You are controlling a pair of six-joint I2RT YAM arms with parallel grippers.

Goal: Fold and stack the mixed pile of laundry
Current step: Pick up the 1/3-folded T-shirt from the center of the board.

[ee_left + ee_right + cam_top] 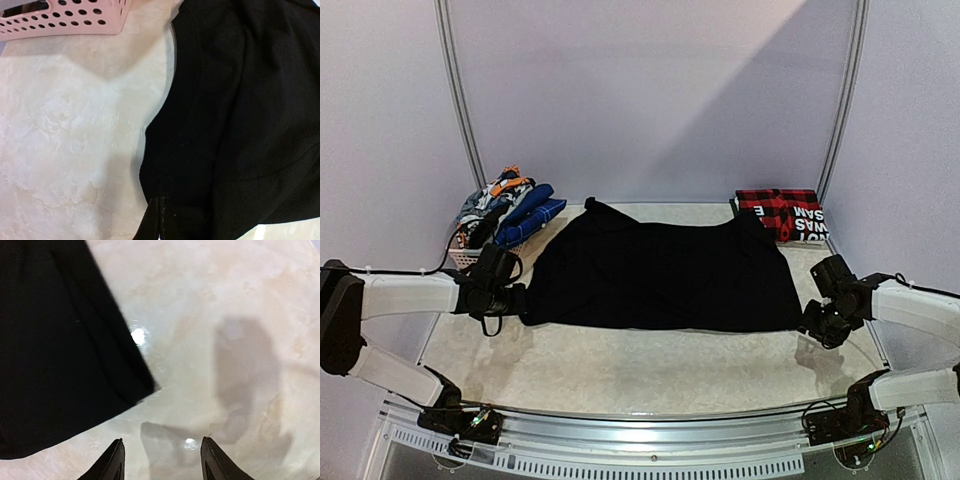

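A black shirt lies spread flat across the middle of the table. My left gripper [520,298] is shut on its left edge; in the left wrist view its fingers [162,202] pinch the black cloth [240,100]. Just off the shirt's near right corner, my right gripper [813,325] stands open. In its wrist view the gripper [162,447] has bare tabletop between the tips, and the black corner [55,350] lies ahead to the left, untouched. The rest of the mixed laundry pile [505,205], blue plaid and grey-orange pieces, is heaped at the back left.
A pale lattice basket [465,258] sits under the heap at the back left, and its rim [65,20] shows in the left wrist view. A folded red-and-black plaid piece [782,210] with white lettering lies at the back right. Metal frame posts [460,100] stand behind.
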